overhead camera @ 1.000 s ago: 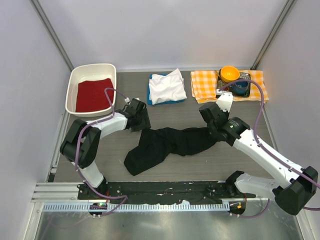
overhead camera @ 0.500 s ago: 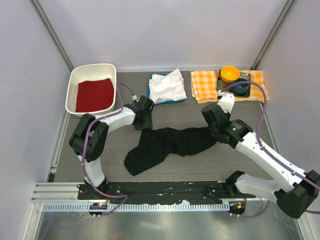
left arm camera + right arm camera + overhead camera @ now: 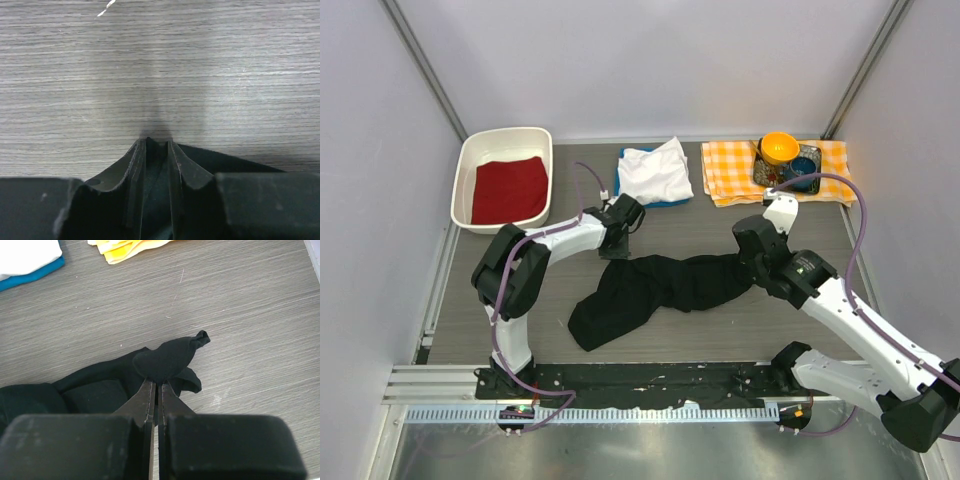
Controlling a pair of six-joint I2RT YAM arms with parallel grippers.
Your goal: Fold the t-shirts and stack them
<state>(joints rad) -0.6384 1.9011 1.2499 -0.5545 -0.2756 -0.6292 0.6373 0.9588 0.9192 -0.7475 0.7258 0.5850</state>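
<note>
Right wrist: right tool (image 3: 156,386) pinches black t-shirt (image 3: 170,357) tight; left tool (image 3: 158,144) nearly closed at its edge, hold unclear.

back row's packed: white tub (image 3: 505,132) left, white t-shirt (image 3: 653,172) middle, checked cloth (image 3: 728,168) with an orange bowl (image 3: 779,147) right, narrow gaps between. black t-shirt (image 3: 660,288) sprawls mid-table, left arm (image 3: 555,238) and right arm (image 3: 840,305) reaching over its ends; bare wood strip (image 3: 700,225) behind it and another in front
</note>
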